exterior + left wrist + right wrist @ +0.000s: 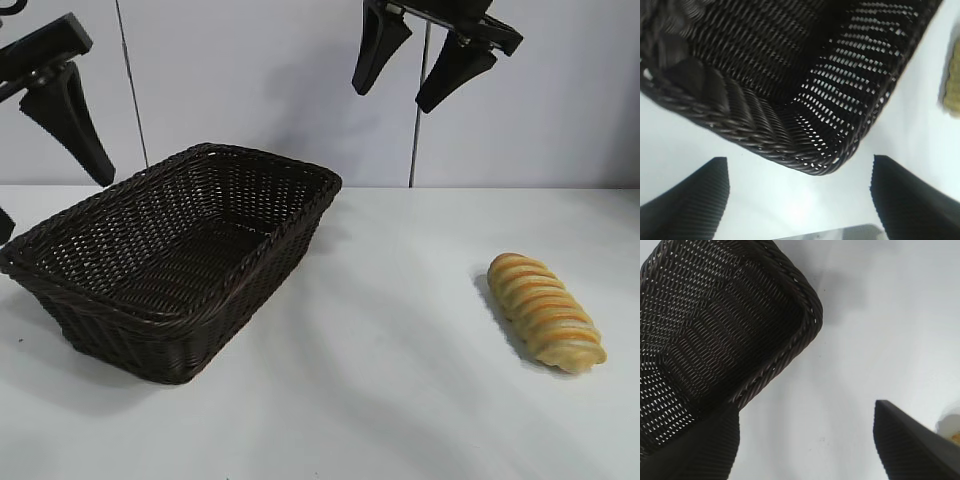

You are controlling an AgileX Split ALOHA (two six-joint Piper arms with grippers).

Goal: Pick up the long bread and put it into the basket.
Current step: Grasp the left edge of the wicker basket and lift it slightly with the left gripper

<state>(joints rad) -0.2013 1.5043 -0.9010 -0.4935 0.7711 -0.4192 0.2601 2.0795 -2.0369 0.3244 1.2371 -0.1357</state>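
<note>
While the long bread [546,312] lies flat on the white table [400,400] at the right side of the exterior view, the right gripper [412,72] is held high above the table, with its fingers spread and nothing between them. The loaf is positioned well below this gripper and off to its right, untouched. In the right wrist view only a sliver of the loaf [954,429] is seen past one finger [912,442]. The basket [60,262] is placed on the table at the left, well apart from the loaf. The left gripper [800,197] is held above the basket's near-left corner, fingers likewise spread and unloaded.
</note>
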